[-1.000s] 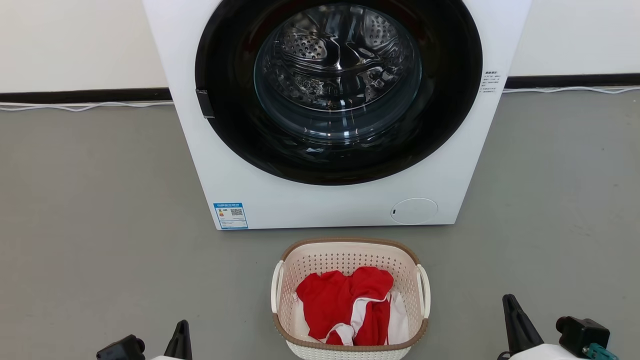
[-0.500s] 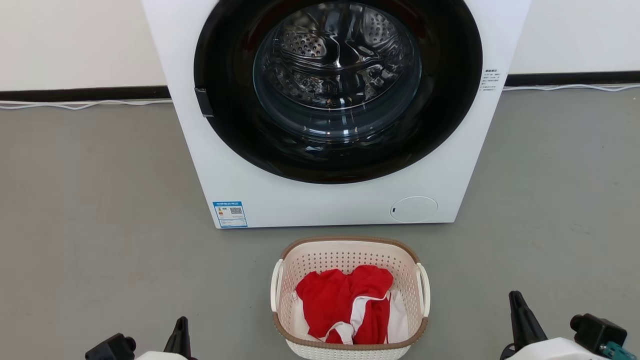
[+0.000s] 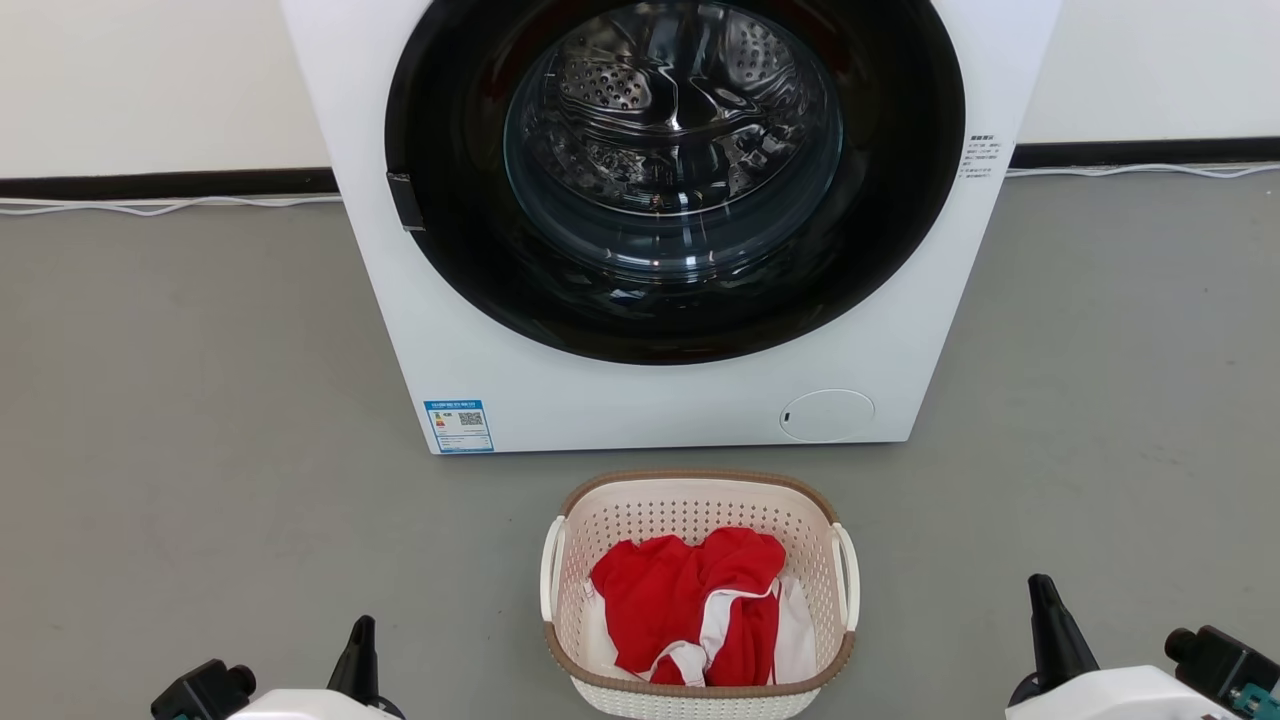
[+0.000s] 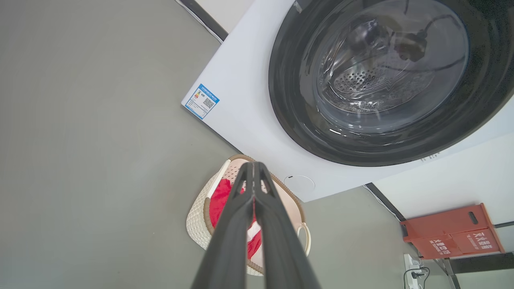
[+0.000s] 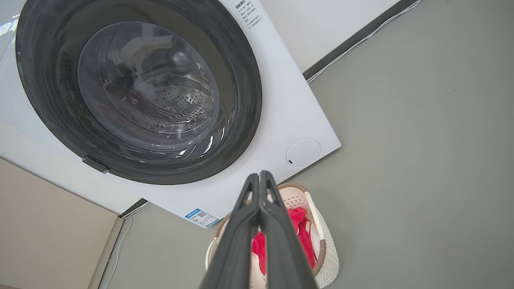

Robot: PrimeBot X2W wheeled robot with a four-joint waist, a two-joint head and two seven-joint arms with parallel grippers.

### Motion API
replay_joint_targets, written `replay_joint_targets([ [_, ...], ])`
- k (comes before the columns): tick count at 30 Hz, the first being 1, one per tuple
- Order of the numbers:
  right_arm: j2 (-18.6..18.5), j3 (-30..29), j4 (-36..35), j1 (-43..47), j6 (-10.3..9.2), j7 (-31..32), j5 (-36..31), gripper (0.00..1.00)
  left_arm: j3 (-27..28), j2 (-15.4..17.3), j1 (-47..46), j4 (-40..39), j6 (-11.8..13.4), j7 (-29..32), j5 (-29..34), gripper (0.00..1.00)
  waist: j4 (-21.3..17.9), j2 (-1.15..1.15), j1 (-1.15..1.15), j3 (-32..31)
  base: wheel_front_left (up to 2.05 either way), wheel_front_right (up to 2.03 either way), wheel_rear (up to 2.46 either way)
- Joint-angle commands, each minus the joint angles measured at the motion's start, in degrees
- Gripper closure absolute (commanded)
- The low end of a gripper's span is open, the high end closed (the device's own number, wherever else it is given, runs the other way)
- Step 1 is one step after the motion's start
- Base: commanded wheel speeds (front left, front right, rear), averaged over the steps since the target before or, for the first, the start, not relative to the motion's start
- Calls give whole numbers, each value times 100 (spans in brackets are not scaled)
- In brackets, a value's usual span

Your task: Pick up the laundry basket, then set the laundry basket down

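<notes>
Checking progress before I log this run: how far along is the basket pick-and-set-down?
Done: nothing yet; the laundry basket sits on the floor in front of the washing machine, red clothing inside. In hand: nothing; the left gripper and right gripper are shut and empty, on either side of the basket, apart from its handles. Left: grasp, lift, then set down.

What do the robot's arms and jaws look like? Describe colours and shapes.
The left gripper and right gripper each have long black jaws tapering to a point. Behind sit glossy white wrist casings and black boxy modules; the right one carries a teal connector.
</notes>
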Motion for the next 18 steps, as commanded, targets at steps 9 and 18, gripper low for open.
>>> replay_joint_targets([
  [9, -33, 10, -300, -325, 19, 186, 795, 100, 231, -5, -321, -270, -159, 168, -604, 100, -6, 0, -1, 20, 0, 0, 0],
  [18, -25, -11, -394, -356, 22, 335, 1433, 100, 347, -35, -356, -360, -260, 320, -1071, 100, -12, 0, -1, 39, 0, 0, 0],
])
